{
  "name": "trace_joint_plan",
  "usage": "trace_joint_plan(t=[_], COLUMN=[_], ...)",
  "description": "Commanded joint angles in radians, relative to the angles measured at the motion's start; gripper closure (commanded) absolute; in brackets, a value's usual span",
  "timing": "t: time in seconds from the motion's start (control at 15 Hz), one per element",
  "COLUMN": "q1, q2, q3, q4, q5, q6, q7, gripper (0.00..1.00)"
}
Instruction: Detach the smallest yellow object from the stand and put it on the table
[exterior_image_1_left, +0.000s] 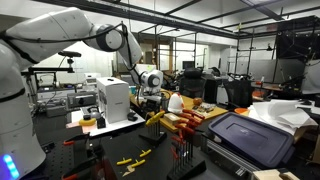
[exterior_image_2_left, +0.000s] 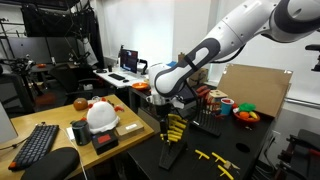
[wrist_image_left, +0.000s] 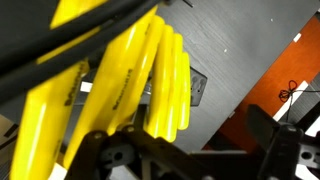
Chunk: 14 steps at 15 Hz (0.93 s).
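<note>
Smallest yellow object: a small, slim yellow tool piece, somewhere among the handles on the rack; I cannot pick it out for sure in any view.
Tabletop: wide flat black tabletop (exterior_image_2_left: 250, 165). It has open room in front of the rack. Some loose yellow tools (exterior_image_2_left: 212, 156) lie on it, so put the piece down away from them.
Stand: dark upright tool rack (exterior_image_2_left: 172, 128) with yellow handles (exterior_image_1_left: 183, 122) sticking out. They sit close side by side, so there is little room between them.
Yellow handles: long smooth yellow plastic handles (wrist_image_left: 150, 80) fill the wrist view, very near the camera.
Pincer: black two-finger pincer (wrist_image_left: 190, 150) is wide open, holds nothing, and hangs just above the rack.
How it will handle: I think light, stiff, and a bit slippery.
Where to hold: likely across its middle, then pull straight out.
</note>
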Motion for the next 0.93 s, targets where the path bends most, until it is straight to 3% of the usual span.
trace_joint_plan(t=[0.0, 0.87], q1=[0.016, 0.149], q2=[0.08, 0.199], q3=[0.001, -0.043], q4=[0.133, 0.345], q5=[-0.015, -0.16], q6=[-0.07, -0.212], q7=[-0.065, -0.113], gripper=[0.0, 0.0])
